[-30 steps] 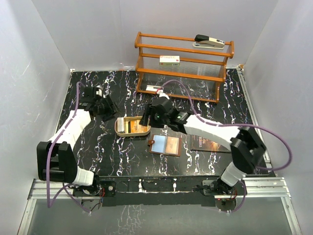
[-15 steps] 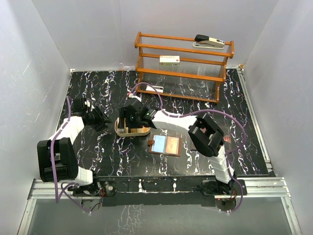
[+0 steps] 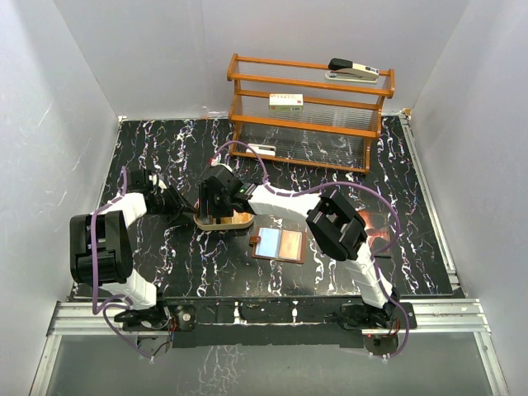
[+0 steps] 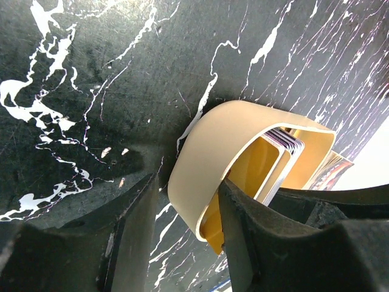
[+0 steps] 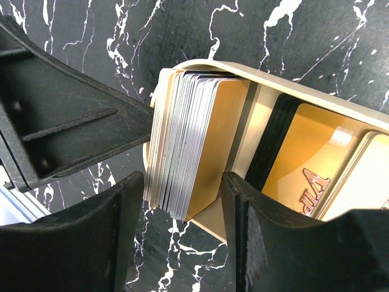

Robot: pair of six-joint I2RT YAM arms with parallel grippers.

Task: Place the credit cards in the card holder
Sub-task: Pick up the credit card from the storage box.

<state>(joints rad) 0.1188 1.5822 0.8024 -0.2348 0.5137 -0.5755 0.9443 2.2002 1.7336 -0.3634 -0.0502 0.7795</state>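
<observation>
The credit cards stand on edge as a gold-faced stack in the left end of a tan rounded tray. A second black and gold stack sits beside it. My right gripper is open with a finger on each side of the first stack. My left gripper is open astride the tray's rounded end wall, with card edges showing inside. In the top view both grippers, left and right, meet at the tray. The brown card holder lies open to the tray's right.
A wooden rack stands at the back with a stapler and a white labelled box on it. A dark booklet lies right of the wallet, partly under my right arm. The left gripper's finger crowds the tray's end.
My right arm swung left from the table's middle and came down over the tray's left end. My left gripper moved in toward the tray's end wall.
</observation>
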